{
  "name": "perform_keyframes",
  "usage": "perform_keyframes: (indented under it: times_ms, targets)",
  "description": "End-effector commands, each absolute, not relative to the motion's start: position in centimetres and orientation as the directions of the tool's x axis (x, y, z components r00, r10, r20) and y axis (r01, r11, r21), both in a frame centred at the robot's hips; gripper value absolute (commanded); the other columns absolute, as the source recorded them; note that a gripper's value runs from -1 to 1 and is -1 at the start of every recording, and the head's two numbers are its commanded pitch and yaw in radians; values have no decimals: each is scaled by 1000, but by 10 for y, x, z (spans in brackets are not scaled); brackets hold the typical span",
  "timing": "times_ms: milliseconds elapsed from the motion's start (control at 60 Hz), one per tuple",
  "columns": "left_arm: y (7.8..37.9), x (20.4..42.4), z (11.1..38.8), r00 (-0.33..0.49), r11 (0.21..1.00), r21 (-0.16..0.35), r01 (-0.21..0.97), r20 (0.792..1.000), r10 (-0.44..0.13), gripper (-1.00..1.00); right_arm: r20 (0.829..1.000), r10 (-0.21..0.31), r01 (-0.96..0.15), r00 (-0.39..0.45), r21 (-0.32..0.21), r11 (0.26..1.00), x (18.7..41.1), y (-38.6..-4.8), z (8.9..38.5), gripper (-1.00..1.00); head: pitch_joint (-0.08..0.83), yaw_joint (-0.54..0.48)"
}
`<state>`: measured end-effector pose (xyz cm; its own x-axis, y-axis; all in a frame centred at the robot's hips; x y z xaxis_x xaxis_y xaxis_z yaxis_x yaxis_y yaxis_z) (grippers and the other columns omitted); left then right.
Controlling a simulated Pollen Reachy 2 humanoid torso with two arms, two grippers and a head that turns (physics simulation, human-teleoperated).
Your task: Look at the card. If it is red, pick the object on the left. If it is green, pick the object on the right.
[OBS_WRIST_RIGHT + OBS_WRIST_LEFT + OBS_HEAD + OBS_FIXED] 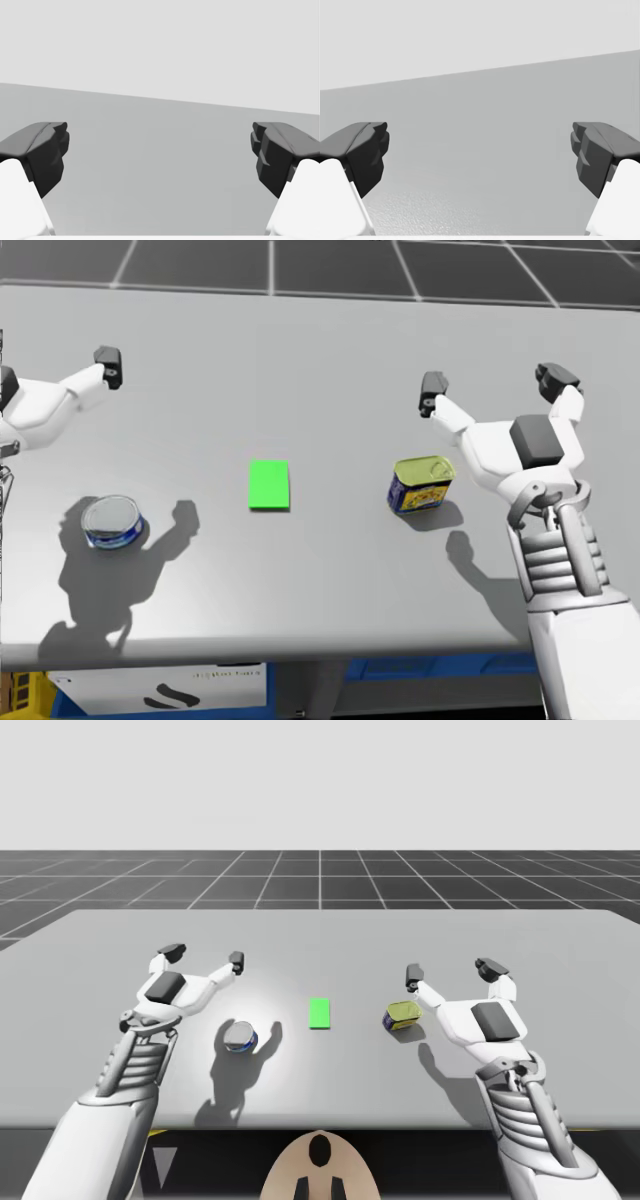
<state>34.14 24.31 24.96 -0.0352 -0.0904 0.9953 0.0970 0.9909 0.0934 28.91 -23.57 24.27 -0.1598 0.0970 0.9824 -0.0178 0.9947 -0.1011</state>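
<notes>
A green card (319, 1013) (269, 485) lies flat in the middle of the table. Left of it stands a short round blue can with a silver lid (239, 1038) (111, 522). Right of the card sits a yellow and blue rectangular can (403, 1015) (420, 486). My left gripper (204, 956) (480, 160) hovers open beyond and left of the round can, nothing between its fingers. My right gripper (451, 970) (489, 388) (160, 160) is open too, just right of and beyond the yellow can, not touching it.
The grey table (320, 935) stretches wide behind the objects. Its front edge (300, 652) runs close to my torso, with blue and white bins below it.
</notes>
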Motion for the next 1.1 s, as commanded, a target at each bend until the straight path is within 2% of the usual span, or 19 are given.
perform_keyframes:
  times_ms: [17,283,367,433,483,600,650,700,767,833,883,917,933,983,1000,1050,1100]
  targets:
    - [243,341,250,-45,991,92,94,995,-88,-1000,982,99,-21,-160,-104,994,289,-235,242,-1000,669,-159]
    - [243,340,251,-53,992,88,94,995,-83,-1000,982,99,-22,-160,-103,994,289,-235,242,-1000,682,-298]
    - [243,339,251,-54,992,86,95,995,-81,-1000,982,98,-21,-163,-103,994,289,-234,242,-1000,685,-311]
    - [242,339,250,-57,992,84,99,995,-79,-1000,976,125,-9,-176,-128,992,286,-232,243,-1000,681,-310]
    - [241,339,249,-59,991,86,101,995,-81,-1000,977,126,-9,-175,-130,992,283,-231,245,-1000,679,-308]
    - [238,340,245,-54,991,91,103,995,-86,-1000,975,144,1,-168,-146,989,266,-222,242,-1000,673,-303]
    - [238,340,245,-53,991,89,102,995,-83,-1000,968,184,2,-171,-186,982,253,-217,242,-1000,671,-300]
    - [238,340,244,-49,991,80,103,996,-76,-1000,964,202,-10,-172,-207,978,242,-214,242,-1000,673,-296]
    - [238,339,244,-44,992,73,103,997,-69,-1000,968,202,-25,-150,-208,978,225,-208,241,-1000,677,-291]
    - [237,339,243,-45,992,71,104,997,-66,-1000,955,241,-21,-170,-248,968,215,-207,234,-1000,678,-290]
    - [237,339,243,-46,992,71,103,997,-67,-1000,970,203,-14,-134,-206,978,209,-204,225,-1000,680,-292]
    - [237,339,243,-46,992,71,103,997,-67,-1000,959,248,9,-140,-249,968,207,-205,218,-1000,680,-293]
    - [237,339,243,-47,992,71,103,997,-66,-1000,958,258,4,-124,-260,966,206,-206,212,-1000,681,-293]
    - [237,339,243,-46,992,70,103,997,-66,-1000,966,240,-11,-96,-242,970,204,-204,203,-1000,681,-292]
    - [237,339,243,-46,992,71,103,997,-66,-1000,973,216,-21,-78,-219,976,203,-203,194,-1000,682,-291]
    - [237,339,243,-45,992,71,103,997,-66,-1000,979,196,-38,-63,-199,979,204,-201,185,-1000,682,-292]
    - [237,339,242,-45,992,73,102,997,-69,-1000,989,144,-73,-28,-146,987,205,-196,173,-1000,680,-295]
